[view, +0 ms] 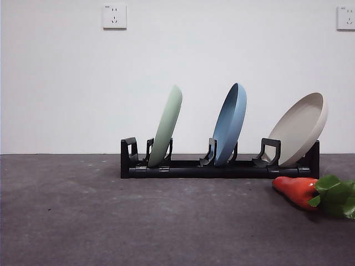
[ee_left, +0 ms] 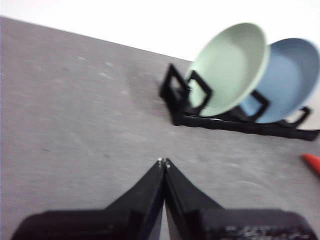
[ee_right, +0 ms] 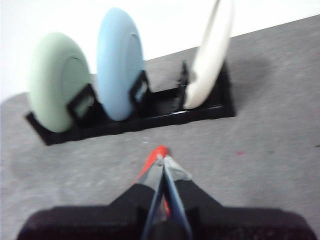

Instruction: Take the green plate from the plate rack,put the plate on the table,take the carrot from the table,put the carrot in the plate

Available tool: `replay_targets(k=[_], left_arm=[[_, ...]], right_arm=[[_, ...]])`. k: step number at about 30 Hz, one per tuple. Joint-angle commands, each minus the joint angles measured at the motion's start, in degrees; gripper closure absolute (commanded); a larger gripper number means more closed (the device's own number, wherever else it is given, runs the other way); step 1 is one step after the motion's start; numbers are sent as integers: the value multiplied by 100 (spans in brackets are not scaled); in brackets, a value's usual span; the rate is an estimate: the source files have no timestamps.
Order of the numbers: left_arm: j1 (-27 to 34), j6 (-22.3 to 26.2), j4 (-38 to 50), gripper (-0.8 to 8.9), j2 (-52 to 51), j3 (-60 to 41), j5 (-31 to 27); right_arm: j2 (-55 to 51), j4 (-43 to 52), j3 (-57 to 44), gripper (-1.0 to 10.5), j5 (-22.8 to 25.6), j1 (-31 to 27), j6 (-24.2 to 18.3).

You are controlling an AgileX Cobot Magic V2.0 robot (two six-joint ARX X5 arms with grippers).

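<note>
The green plate (view: 167, 125) stands on edge in the left slot of the black plate rack (view: 222, 168), leaning right; it also shows in the left wrist view (ee_left: 230, 67) and the right wrist view (ee_right: 57, 80). The carrot (view: 299, 191) lies on the table (view: 111, 221) in front of the rack's right end, leaves (view: 335, 195) pointing right. My left gripper (ee_left: 163, 162) is shut and empty, hovering over bare table well short of the rack. My right gripper (ee_right: 162, 160) is shut, above the carrot (ee_right: 156, 155), whose orange tip shows past the jaws. Neither arm appears in the front view.
A blue plate (view: 230, 124) stands in the rack's middle slot and a beige plate (view: 302, 128) leans in the right slot. A white wall with two sockets (view: 114, 16) rises behind the table.
</note>
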Motion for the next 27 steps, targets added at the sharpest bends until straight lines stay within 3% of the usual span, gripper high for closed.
replay_targets(k=[1, 6, 10, 14, 20, 23, 27], left_arm=[[4, -433, 28, 820, -15, 258, 256], [4, -678, -249, 820, 70, 879, 492], [4, -629, -566, 820, 380, 1521, 774], [4, -588, -1023, 820, 828, 2179, 1309], [4, 35, -1812, 820, 1738, 3198, 2155], [4, 302, -2291, 820, 2238, 3687, 2629], [-9, 826, -3084, 820, 2820, 4284, 2828]], right_arm=[[26, 50, 240, 958, -42, 0, 667], [321, -186, 940, 958, -313, 4, 815], [914, -852, 1801, 958, -577, 4, 564], [1637, -1766, 2743, 958, -970, 9, -85], [2865, -3508, 4293, 958, -1569, 9, -1086], [3429, -4437, 4977, 958, -1788, 9, -1414], [3967, -5499, 5563, 958, -1858, 13, -1768]])
